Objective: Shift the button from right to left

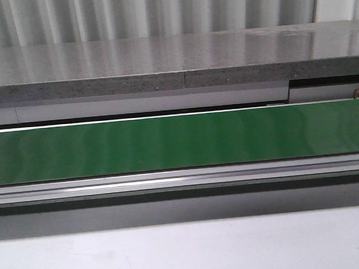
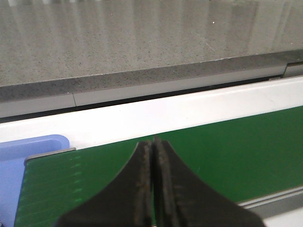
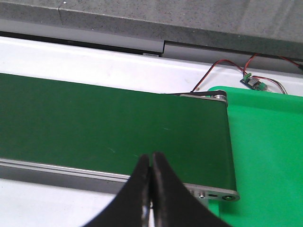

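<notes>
Nearest the front edge, a pale worktop [image 1: 187,251] strip is seen, with a metal rail [image 1: 182,178] beyond it. Past the rail, a green belt [image 1: 180,140] runs from left edge to right edge. The left gripper [image 2: 154,142] is held over the belt's left end, its fingers pressed together on nothing; a blue tray [image 2: 28,146] is seen beside that end. The right gripper [image 3: 151,156] is held over the belt's right end, its fingers likewise together and empty; a green tray [image 3: 270,156] lies past the roller [image 3: 218,97], with red wires [image 3: 222,66] and a small circuit board [image 3: 253,82] farther back. At the far edge, a grey stone ledge [image 1: 174,64] is seen. The button is in no view.
</notes>
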Tool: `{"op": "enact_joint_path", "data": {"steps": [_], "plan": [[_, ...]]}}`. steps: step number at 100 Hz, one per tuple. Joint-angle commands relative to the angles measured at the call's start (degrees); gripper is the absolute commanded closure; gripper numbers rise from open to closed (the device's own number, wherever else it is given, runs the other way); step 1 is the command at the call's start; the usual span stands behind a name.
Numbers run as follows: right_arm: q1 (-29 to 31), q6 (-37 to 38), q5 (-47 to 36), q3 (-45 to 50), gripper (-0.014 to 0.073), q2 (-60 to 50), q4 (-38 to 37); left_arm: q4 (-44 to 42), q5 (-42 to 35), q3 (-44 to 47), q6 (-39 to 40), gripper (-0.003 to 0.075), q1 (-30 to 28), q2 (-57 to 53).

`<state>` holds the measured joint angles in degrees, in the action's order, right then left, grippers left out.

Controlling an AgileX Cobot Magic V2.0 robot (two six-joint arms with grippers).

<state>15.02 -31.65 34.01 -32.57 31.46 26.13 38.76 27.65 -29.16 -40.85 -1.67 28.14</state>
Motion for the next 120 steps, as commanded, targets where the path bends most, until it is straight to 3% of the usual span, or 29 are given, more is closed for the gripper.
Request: {"op": "enact_joint_path", "data": {"steps": [1, 8, 27, 37, 45, 80, 120], "plan": [[-0.01, -0.33, -3.15, -1.41, 0.0661, 0.01, 1.44, 0.76, -6.23, -1.06, 2.08, 0.074, 0.46, -0.07], [-0.01, -0.33, -3.15, -1.41, 0.0661, 0.01, 1.44, -4.53, -9.15, -0.26, 8.74, 0.074, 1.24, -0.76], [-0.01, -0.33, -3.15, -1.41, 0.0661, 0.01, 1.44, -33.65, -19.15, 6.08, 39.35, 0.074, 5.8, -4.18], [-0.01, -0.33, -3.15, -1.41, 0.0661, 0.01, 1.44, -43.8, -26.21, 11.14, 47.74, 0.074, 8.37, -6.92], [-0.01, -0.33, -3.15, -1.41, 0.0661, 0.01, 1.44, -44.4, -29.68, 15.12, 48.36, 0.074, 8.89, -9.1], [-0.01, -0.33, -3.15, -1.41, 0.0661, 0.01, 1.44, -44.27, -29.85, 27.53, 49.14, 0.074, 5.29, -21.36], [-0.01, -0.33, -3.15, -1.41, 0.0661, 0.01, 1.44, -44.95, -28.41, 30.49, 49.17, 0.074, 2.07, -30.42]]}}
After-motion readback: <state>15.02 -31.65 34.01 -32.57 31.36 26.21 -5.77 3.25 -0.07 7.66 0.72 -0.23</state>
